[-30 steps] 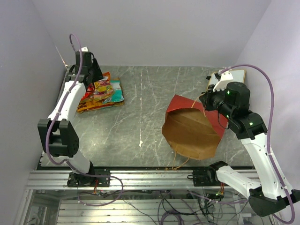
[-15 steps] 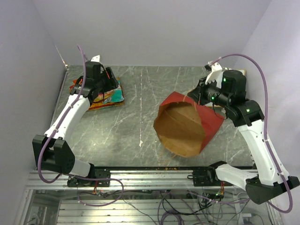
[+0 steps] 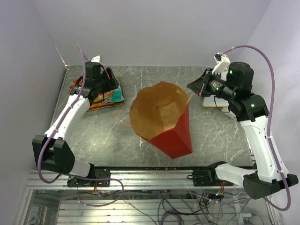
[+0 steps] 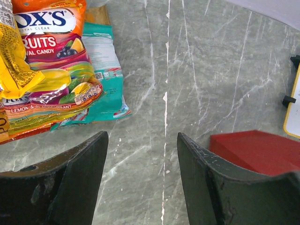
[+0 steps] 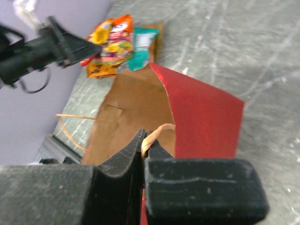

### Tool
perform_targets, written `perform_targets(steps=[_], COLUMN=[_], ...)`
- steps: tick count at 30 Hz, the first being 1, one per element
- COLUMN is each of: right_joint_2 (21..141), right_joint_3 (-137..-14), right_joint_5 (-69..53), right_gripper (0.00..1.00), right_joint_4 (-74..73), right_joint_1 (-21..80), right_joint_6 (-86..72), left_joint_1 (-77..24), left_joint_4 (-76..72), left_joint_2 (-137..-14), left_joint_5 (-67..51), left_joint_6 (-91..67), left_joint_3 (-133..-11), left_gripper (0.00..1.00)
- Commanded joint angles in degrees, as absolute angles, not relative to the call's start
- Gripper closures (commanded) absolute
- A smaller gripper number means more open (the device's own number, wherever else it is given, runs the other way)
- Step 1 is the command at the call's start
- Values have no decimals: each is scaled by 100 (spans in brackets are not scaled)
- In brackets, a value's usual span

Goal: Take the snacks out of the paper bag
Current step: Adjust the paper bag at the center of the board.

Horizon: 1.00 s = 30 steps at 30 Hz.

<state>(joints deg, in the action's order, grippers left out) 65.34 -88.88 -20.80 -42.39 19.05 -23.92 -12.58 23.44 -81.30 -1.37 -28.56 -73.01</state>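
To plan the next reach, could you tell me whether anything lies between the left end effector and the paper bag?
Nothing visible does: only table surface lies between the left end effector and the paper bag; the snacks sit aside.

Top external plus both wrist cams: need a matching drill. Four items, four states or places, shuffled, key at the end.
Column A
1. left gripper
2. right gripper
3. paper bag
4. snacks

Column B
a. piled at the far-left corner of the table
b. shut on a tan handle
c. open, holding nothing
d. mid-table, mouth open, brown inside showing

Pairs: 1-c, 2-b, 3-d, 4-a
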Motion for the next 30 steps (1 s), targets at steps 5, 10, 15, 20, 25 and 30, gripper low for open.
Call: perform_targets(steps=[5,10,15,20,25,30], right_joint_2=[6841,6567,6301,6246,6260,6185], right_joint_3=[-8594,-8238,-7825,-7721,-7889,-7928], right_joint_5=[-843,-113,497,784,703,633], right_gripper=[100,100,100,100,95,75], right_joint_4=[-5178,-5349,-5481,-5451,-5433,-5438], right_joint_1=[1198,1186,1184,1187,1187,1182], right_joint_6=[-2299,-1924,-1788,-1705,-1648,-1626], left_joint_1=[-1283,-1279,-1282,-1283,-1364,-1467], left_joint_4=[2419,2364,2257,2227,2006,2100], left_joint_2=[-7830,-7787,-7904,-8032,-8024,-8051], left_joint_5=[-49,-119,-277,-456,-633,-774], left_joint_6=[-2760,-2731,-2712,-2788,-2926,-2915], left_joint_3=[-7425,-7408,-7524,-7685,-7571,-7682], left_gripper=[28,26,26,26,26,26])
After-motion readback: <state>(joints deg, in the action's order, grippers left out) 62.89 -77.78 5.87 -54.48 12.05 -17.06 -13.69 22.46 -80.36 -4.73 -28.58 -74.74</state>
